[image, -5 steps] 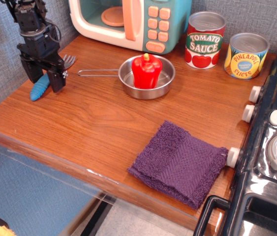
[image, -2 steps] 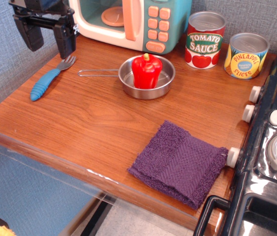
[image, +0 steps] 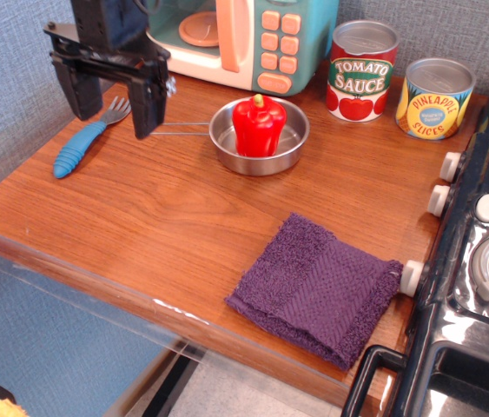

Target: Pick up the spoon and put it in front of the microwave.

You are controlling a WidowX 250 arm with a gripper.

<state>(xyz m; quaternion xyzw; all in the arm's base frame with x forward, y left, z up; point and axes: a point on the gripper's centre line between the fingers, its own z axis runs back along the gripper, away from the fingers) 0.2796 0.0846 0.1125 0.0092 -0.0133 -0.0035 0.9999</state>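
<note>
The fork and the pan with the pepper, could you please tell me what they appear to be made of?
The fork: its ribbed, matte bright-blue handle looks like plastic; its grey pronged head is probably metal, though too small to be sure. The pan: seemingly steel, with a shiny, reflective silver bowl and a thin wire handle. The red pepper looks like glossy plastic.

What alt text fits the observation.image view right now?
An open, empty claw hangs above the wooden counter, near the blue-handled fork lying in front of the toy microwave. A steel pan beside it holds a red pepper.

Blue-handled fork (image: 85, 142) flat on wood — left of teal microwave (image: 244, 39).
</note>
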